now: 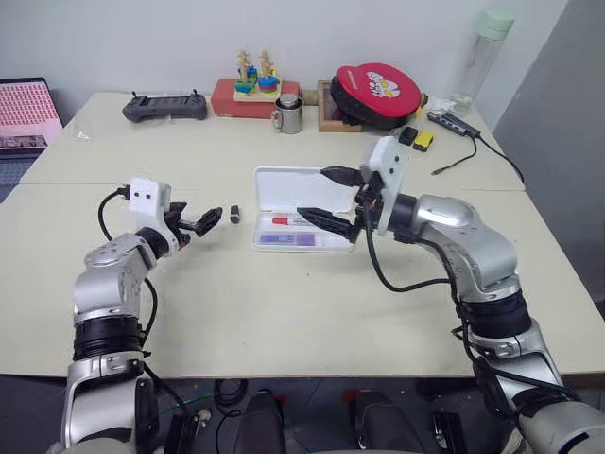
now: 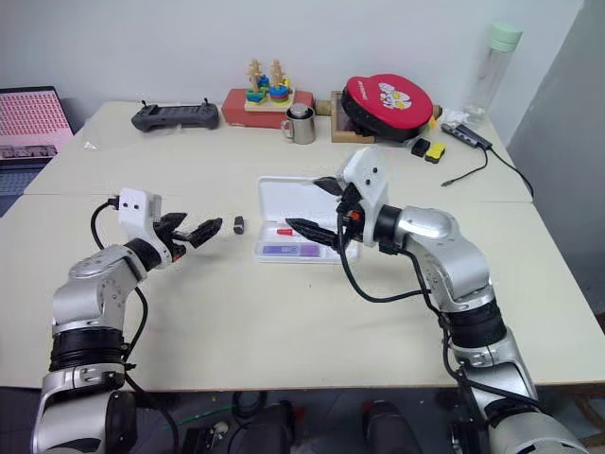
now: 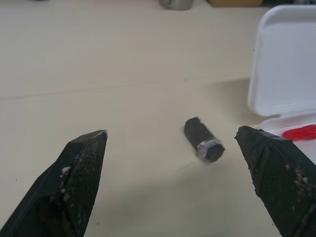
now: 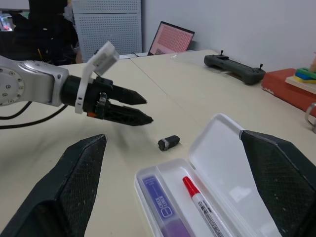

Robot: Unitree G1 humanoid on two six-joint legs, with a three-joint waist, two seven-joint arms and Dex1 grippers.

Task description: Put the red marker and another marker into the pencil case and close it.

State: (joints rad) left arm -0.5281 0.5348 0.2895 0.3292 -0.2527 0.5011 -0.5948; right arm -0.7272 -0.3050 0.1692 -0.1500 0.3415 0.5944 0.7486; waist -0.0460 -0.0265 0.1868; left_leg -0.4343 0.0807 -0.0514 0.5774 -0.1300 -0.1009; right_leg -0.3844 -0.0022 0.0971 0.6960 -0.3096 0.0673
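Observation:
The white pencil case (image 1: 295,185) lies open mid-table, its lid folded back flat. In its tray the red marker (image 4: 197,200) and the purple marker (image 4: 160,207) rest side by side, also seen as the red marker (image 1: 281,220) and the purple marker (image 1: 288,239). My right gripper (image 1: 314,192) hovers open over the case's right end, holding nothing. To the case's left my left gripper (image 1: 216,219) is open and empty, pointing at a tiny black block (image 3: 204,139) on the table just in front of its fingertips.
Along the table's far edge stand a black game controller (image 1: 164,107), a red box with a stacking toy (image 1: 253,90), a steel mug (image 1: 288,114), a red and black pouch (image 1: 376,93) and a bottle (image 1: 482,57). A cable (image 1: 473,142) trails at the back right.

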